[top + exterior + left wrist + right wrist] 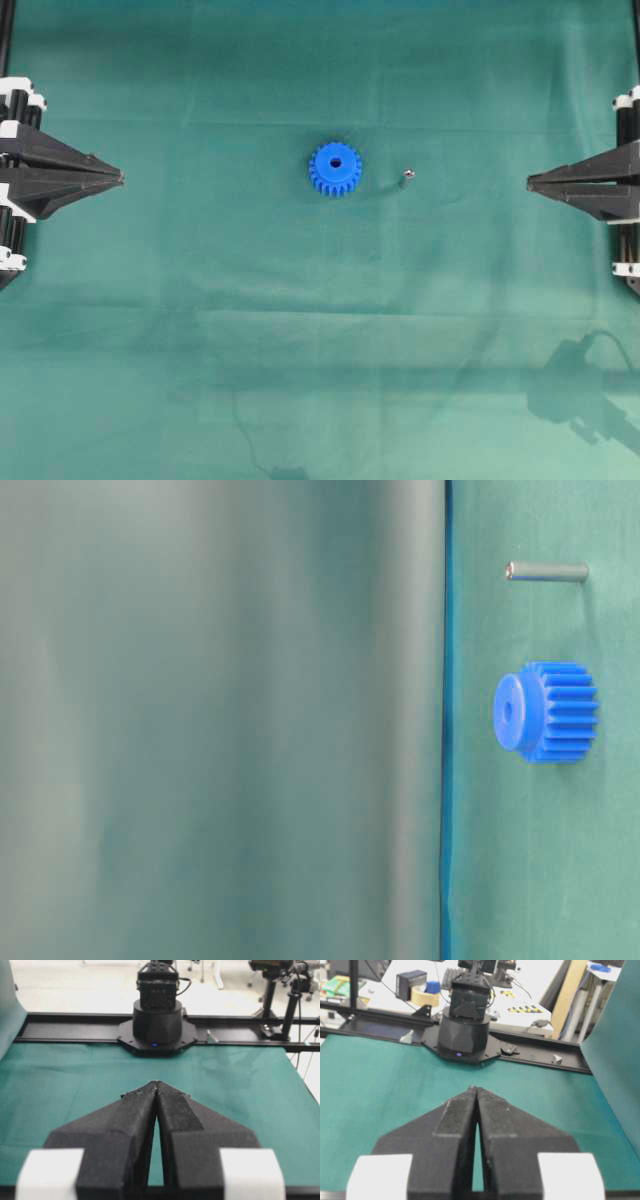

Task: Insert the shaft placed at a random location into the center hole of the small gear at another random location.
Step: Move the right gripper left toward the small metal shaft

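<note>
The small gear [335, 169], bright blue and toothed, lies flat near the middle of the green cloth, its dark center hole [335, 161] facing up. The shaft [407, 178], a tiny silvery pin, rests on the cloth just to the gear's right, apart from it. The table-level view shows the gear [548, 711], its center hole [507, 712] and the shaft [546, 572] too. My left gripper [121, 178] sits shut at the far left edge, tips touching, holding nothing. My right gripper [530, 182] sits shut at the far right edge, likewise empty. Neither wrist view shows gear or shaft.
Green cloth [320, 330] covers the whole table. The opposite arm's black base [156, 1022] stands at the far edge in the left wrist view, and the other base [464, 1030] in the right wrist view. A blurred green fold [220, 720] fills the left of the table-level view.
</note>
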Tool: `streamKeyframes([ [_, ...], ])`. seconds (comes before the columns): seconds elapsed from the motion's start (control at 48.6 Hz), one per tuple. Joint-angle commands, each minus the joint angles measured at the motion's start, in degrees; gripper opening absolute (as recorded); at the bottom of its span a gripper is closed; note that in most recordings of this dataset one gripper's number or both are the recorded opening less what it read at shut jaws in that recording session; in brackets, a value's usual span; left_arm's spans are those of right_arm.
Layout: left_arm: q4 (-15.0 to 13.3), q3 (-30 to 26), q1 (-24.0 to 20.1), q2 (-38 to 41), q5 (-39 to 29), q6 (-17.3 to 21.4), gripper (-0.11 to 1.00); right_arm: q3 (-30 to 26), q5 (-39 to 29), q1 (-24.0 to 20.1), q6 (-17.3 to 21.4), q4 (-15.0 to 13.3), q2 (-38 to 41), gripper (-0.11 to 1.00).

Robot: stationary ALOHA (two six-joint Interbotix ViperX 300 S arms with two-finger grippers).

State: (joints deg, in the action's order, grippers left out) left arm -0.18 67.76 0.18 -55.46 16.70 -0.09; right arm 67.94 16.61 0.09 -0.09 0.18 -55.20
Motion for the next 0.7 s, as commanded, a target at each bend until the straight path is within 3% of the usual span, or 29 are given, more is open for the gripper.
streamKeyframes([
  [0.0,-2.1,-1.1,-0.1,0.6,0.3,-0.1,0.00,-1.9,0.9,0.2,-0.9,-0.4,0.5,0.00],
  [0.268,-2.1,-1.0,-0.1,0.7,-0.2,-0.2,0.00,-1.3,4.7,2.5,-0.9,-0.4,4.8,0.00],
  [0.556,-2.1,-0.8,-0.1,0.9,-0.4,-0.3,0.00,-0.4,13.2,7.1,0.2,0.7,20.7,0.01],
  [0.618,-2.1,-0.8,-0.1,0.9,-0.4,-0.4,0.00,-0.7,14.9,7.4,0.2,1.1,24.5,0.11],
  [0.68,-2.1,-0.7,0.0,0.9,-0.4,-0.5,0.00,-1.1,17.0,7.9,0.2,2.2,28.9,0.29],
])
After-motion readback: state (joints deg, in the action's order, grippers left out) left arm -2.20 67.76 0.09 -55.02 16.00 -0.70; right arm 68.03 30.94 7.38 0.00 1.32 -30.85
